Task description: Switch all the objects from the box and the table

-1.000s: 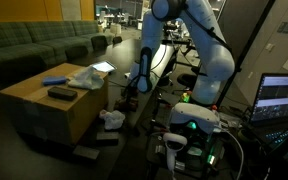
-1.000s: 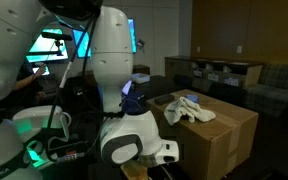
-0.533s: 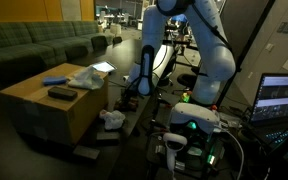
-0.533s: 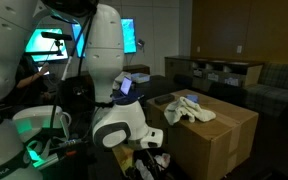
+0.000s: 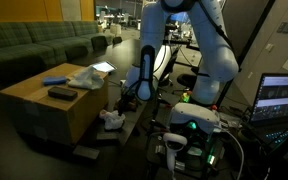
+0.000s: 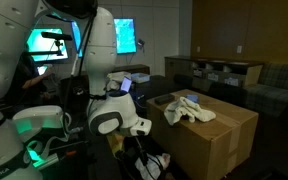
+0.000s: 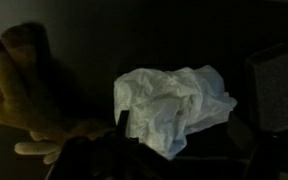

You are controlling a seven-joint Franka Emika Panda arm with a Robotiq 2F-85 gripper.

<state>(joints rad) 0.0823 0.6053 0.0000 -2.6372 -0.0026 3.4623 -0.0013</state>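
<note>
Wrist risen beside box (image 5: 44, 108), end effector (image 5: 123, 102) fully open, one white rag (image 7: 174, 108) beneath it, second rag (image 5: 87, 75) on box

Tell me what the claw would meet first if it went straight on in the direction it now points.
Most likely the crumpled white cloth rag, which fills the middle of the wrist view. In an exterior view it lies just below the claw. The pictures are dim, so the depth is unclear.

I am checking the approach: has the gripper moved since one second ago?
Yes. In an exterior view the gripper has come nearer to the cardboard box, toward the white cloth beside it.
</note>
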